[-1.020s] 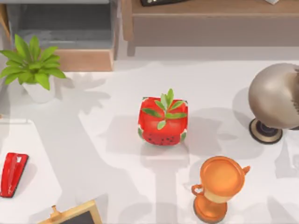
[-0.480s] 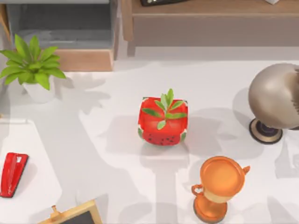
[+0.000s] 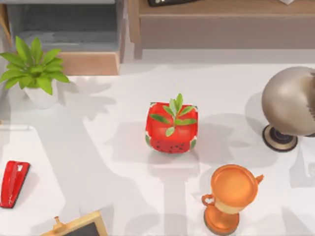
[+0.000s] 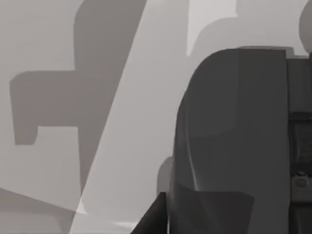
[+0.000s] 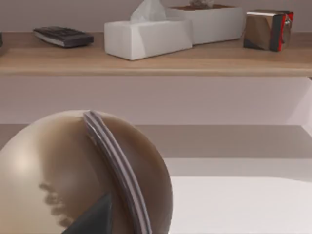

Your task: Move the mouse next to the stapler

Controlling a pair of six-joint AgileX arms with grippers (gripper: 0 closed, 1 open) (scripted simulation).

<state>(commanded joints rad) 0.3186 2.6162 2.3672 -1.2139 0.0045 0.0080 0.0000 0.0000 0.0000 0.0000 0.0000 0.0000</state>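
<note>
The red stapler (image 3: 13,183) with a small white mark lies flat near the left edge of the white table (image 3: 98,162). The mouse is out of view. In the left wrist view a dark part of my left gripper (image 4: 157,214) sits low over the pale tabletop, beside a large dark grey housing (image 4: 234,136). In the right wrist view a dark tip of my right gripper (image 5: 92,217) lies close against a beige rounded object (image 5: 63,170) with a grey band.
A red watermelon-patterned cube planter (image 3: 171,128) stands mid-table. An orange trophy (image 3: 230,196) stands front right, and the beige rounded object (image 3: 290,103) on a dark base stands far right. A potted plant (image 3: 35,71) is back left and a wooden frame (image 3: 78,226) front left. A shelf (image 5: 156,61) holds tissue boxes.
</note>
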